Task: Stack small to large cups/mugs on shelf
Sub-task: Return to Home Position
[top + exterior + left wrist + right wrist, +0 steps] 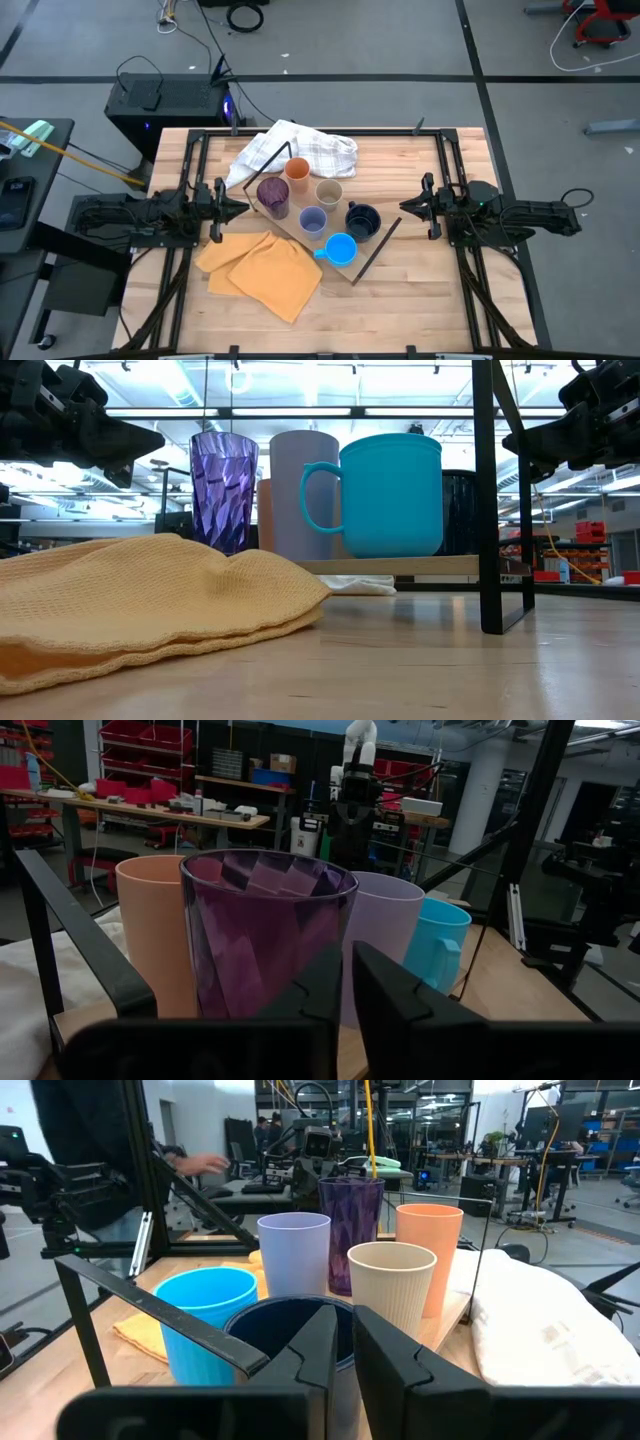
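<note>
Wooden shelf (pixel 420 565) at the surface's middle holds all six cups (pixel 313 222) between our closed, empty claws, purple cup (pixel 273 195) nearest the left claw (pixel 236 204), navy mug (pixel 362 220) nearest the right claw (pixel 407 207).

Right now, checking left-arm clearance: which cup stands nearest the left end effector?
The dark purple faceted cup, at the shelf edge facing the left end effector; the other five stand farther off.
</note>
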